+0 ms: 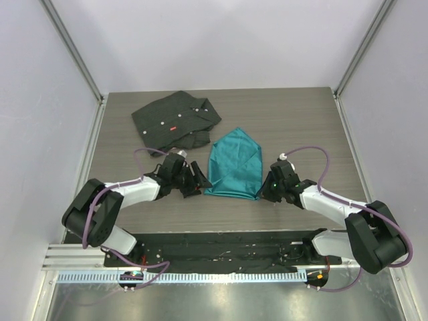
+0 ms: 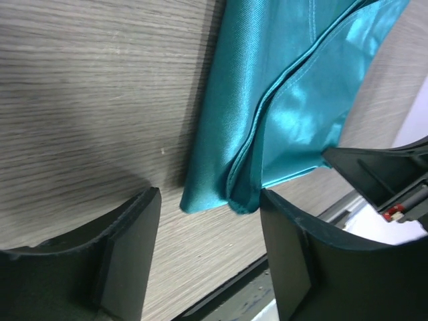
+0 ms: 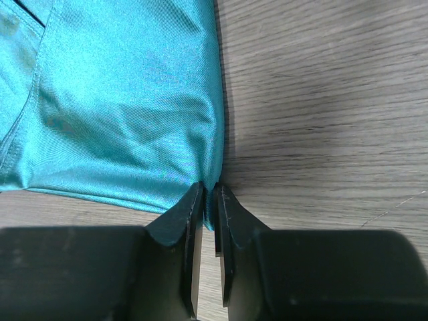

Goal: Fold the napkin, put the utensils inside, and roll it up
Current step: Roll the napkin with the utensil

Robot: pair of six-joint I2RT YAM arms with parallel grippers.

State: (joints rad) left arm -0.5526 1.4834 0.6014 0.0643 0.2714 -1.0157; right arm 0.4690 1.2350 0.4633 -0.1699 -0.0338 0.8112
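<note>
The teal napkin (image 1: 233, 165) lies folded on the table, pointed at the far end. My left gripper (image 1: 198, 181) is open at its near left corner; in the left wrist view the corner (image 2: 221, 200) lies between the two fingers without being pinched. My right gripper (image 1: 266, 188) is shut on the napkin's near right corner (image 3: 212, 194). The napkin fills the upper left of the right wrist view (image 3: 120, 100). The fork is not in view.
A black buttoned shirt with a small red tag (image 1: 175, 120) lies at the back left of the table, just behind the left gripper. The table's near edge with a black strip (image 1: 221, 244) runs in front of the arms.
</note>
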